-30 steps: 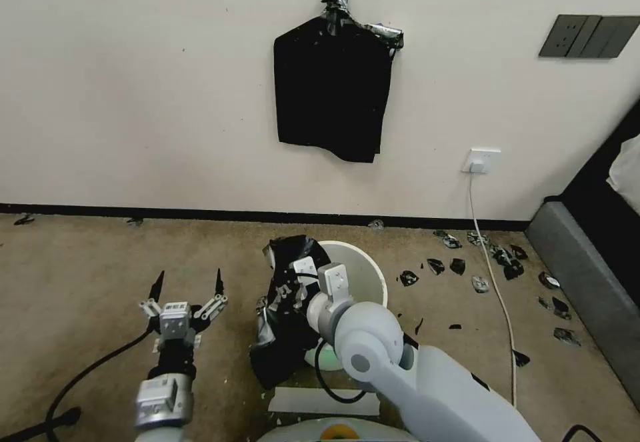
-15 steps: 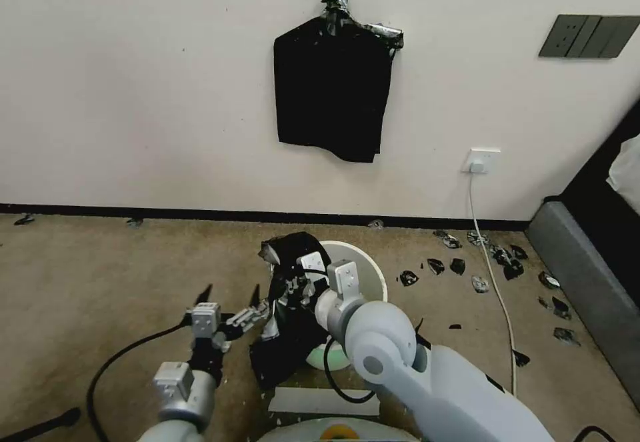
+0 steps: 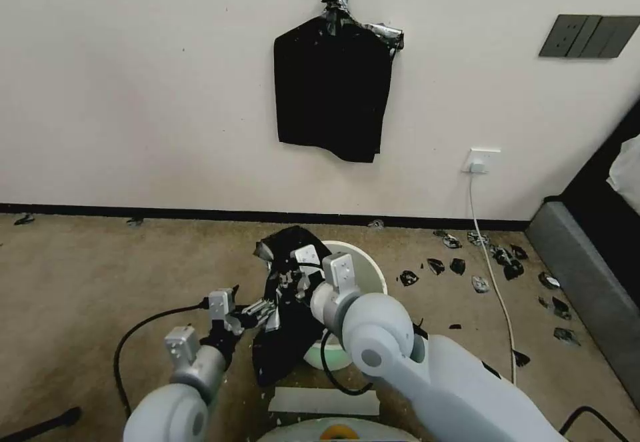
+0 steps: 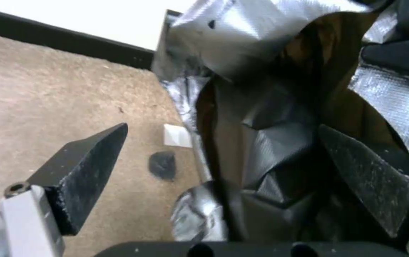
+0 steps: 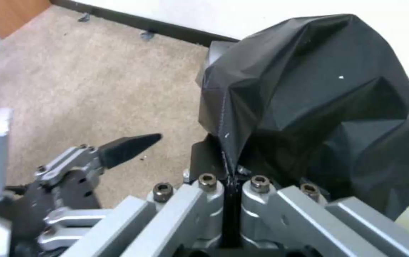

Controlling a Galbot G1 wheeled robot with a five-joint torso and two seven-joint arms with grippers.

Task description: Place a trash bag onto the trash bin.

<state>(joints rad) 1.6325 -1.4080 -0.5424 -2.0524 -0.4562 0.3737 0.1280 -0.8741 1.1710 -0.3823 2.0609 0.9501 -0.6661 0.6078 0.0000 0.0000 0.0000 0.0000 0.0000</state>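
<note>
Held the trash bag (image 3: 288,309) up over the left side of the trash bin (image 3: 371,275), on the carpet floor (image 3: 87,275) near the wall's dark skirting. Hung crumpled and glossy, draping down the bin's left flank toward the floor, upper folds bulging above the rolled rim.

Right gripper (image 3: 293,281) clamped tight on a pinched seam of the bag, fingers pressed together with the film caught between them; seen close in the right wrist view, the bag (image 5: 318,107) ballooned just past the closed fingers (image 5: 235,185).

Left gripper (image 3: 261,309) reached in from the left at the bag's lower side, fingers spread wide. In the left wrist view, one fingertip (image 4: 90,157) stood clear over the carpet, the other (image 4: 366,171) lay against the crinkled film (image 4: 271,142), with a fold of the bag between the two and nothing yet pinched.

Black scraps (image 3: 467,269) lay scattered on the floor right of the bin. Flat black bundle (image 3: 331,89) hung taped to the wall above.
</note>
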